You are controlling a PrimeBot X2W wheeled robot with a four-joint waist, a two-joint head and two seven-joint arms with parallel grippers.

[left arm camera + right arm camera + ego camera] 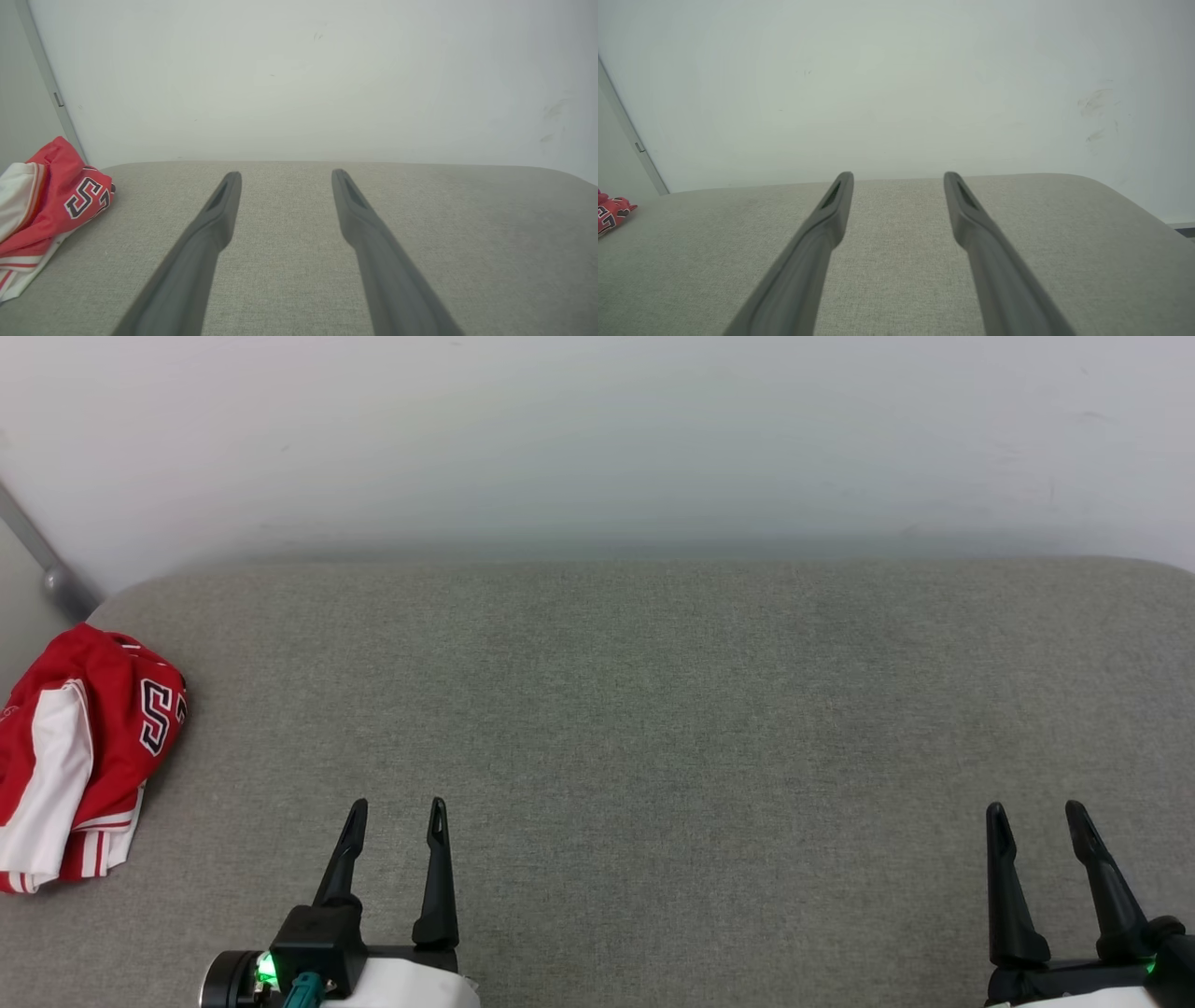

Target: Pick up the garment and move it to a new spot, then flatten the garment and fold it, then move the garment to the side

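At left, end effector point(398, 805) spread, empty

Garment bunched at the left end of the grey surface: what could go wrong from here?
1. The garment lies crumpled at the grey surface's left edge; a pinch by the open left gripper may catch several layers, or nudge it off.
2. The open right gripper sits far across from it, so flattening may start one-handed.

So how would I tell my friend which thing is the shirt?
Find the grey padded surface in front of the white wall. At its left edge, left of the left end effector, lies the garment in a crumpled heap. It is the one bright thing: red with a white sleeve, striped trim and a black number outlined in white.
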